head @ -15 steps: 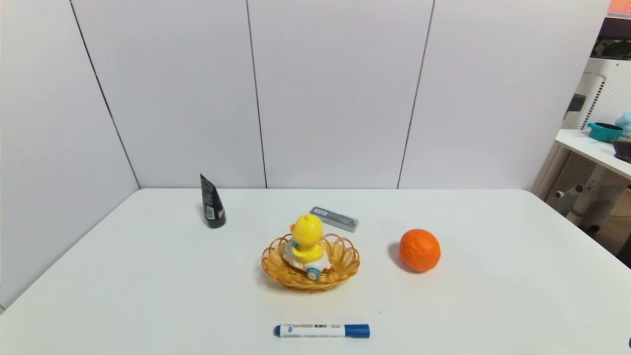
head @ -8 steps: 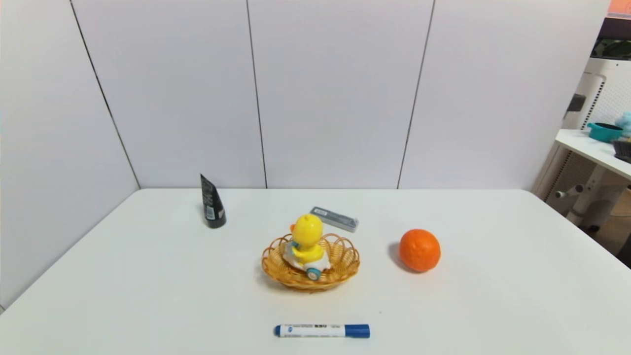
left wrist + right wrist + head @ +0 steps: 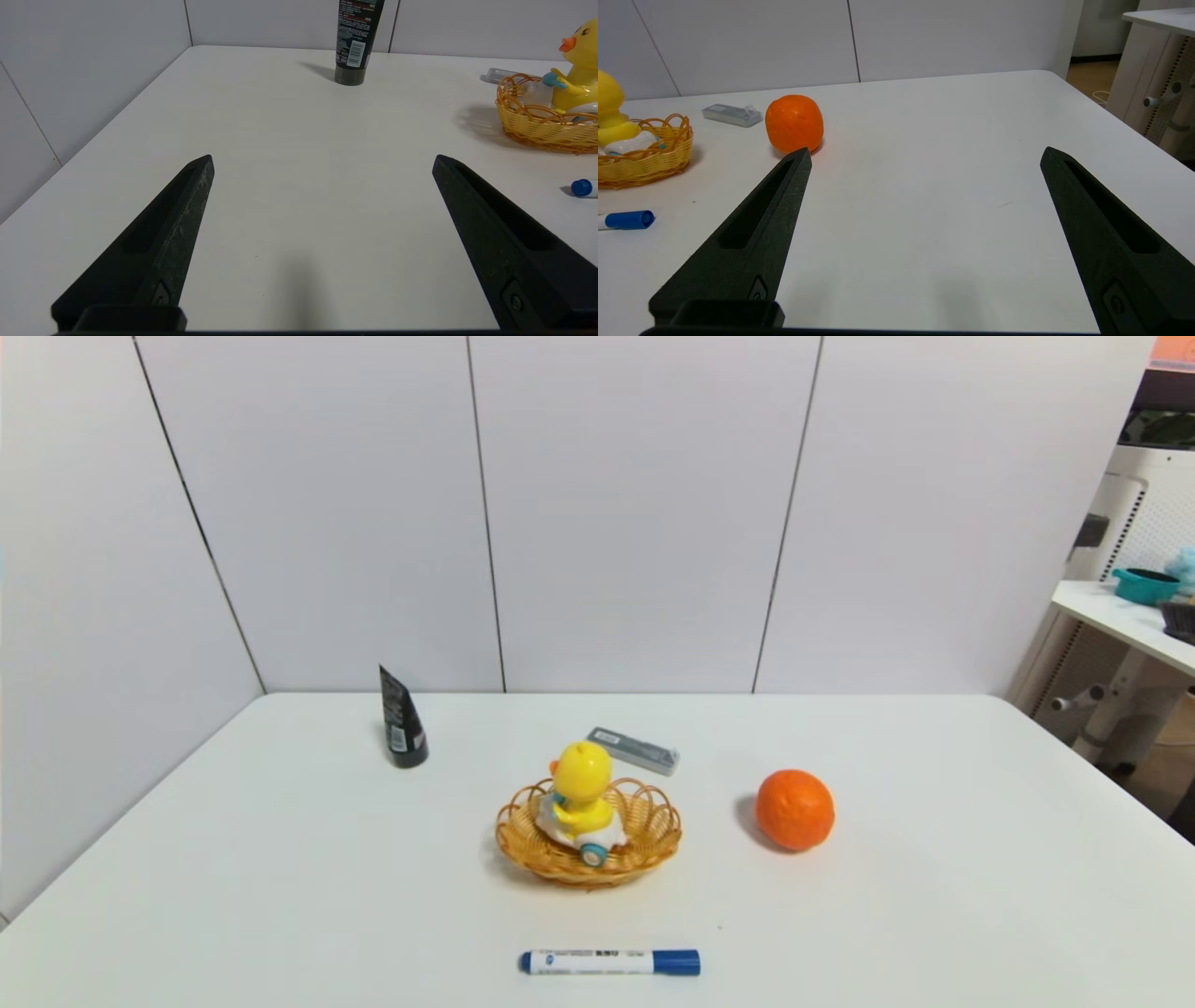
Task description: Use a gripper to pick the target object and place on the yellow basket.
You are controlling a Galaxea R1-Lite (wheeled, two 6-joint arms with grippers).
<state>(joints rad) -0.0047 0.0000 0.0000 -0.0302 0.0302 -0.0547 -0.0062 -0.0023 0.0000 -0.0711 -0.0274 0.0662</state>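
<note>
The yellow duck toy (image 3: 581, 798) sits upright inside the yellow wicker basket (image 3: 644, 845) at the middle of the white table. The duck (image 3: 579, 70) and the basket (image 3: 537, 128) also show in the left wrist view, and the duck (image 3: 609, 112) in its basket (image 3: 644, 161) shows in the right wrist view. Neither arm appears in the head view. My left gripper (image 3: 322, 158) hangs open over bare table near the front left. My right gripper (image 3: 924, 151) is open over bare table at the front right, nothing between its fingers.
An orange fruit (image 3: 794, 809) lies right of the basket. A black tube (image 3: 402, 719) stands at the back left, a grey flat case (image 3: 635, 749) lies behind the basket, and a blue marker (image 3: 609, 961) lies near the front edge. A side table (image 3: 1130, 616) stands at far right.
A dark tip at the lower right corner of the head view one second ago has gone out of view. Nothing on the table has moved.
</note>
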